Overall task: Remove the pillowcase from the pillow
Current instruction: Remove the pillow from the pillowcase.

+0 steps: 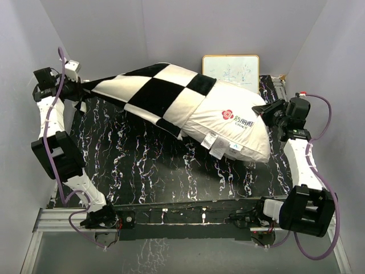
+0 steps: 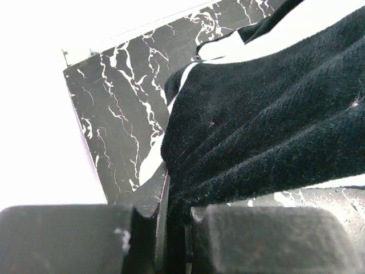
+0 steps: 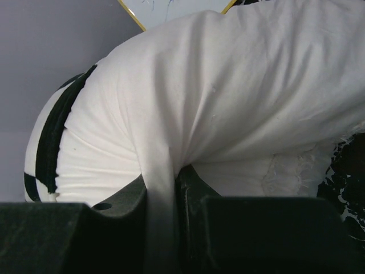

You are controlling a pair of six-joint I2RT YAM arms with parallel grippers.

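Observation:
The black and cream checkered pillowcase (image 1: 154,91) covers the left half of the white pillow (image 1: 234,128), whose right half with red logo and sewn tags is bare. Both are stretched across the table between my grippers. My left gripper (image 1: 80,85) is shut on the pillowcase's far-left black corner; in the left wrist view the black plush (image 2: 256,131) is pinched between the fingers (image 2: 171,214). My right gripper (image 1: 263,109) is shut on the pillow's right end; in the right wrist view white fabric (image 3: 228,103) is drawn down between the fingers (image 3: 162,188).
The table (image 1: 148,165) is black with white marbling. A small whiteboard with a wooden frame (image 1: 231,68) leans at the back behind the pillow. Grey walls close in on the left, back and right.

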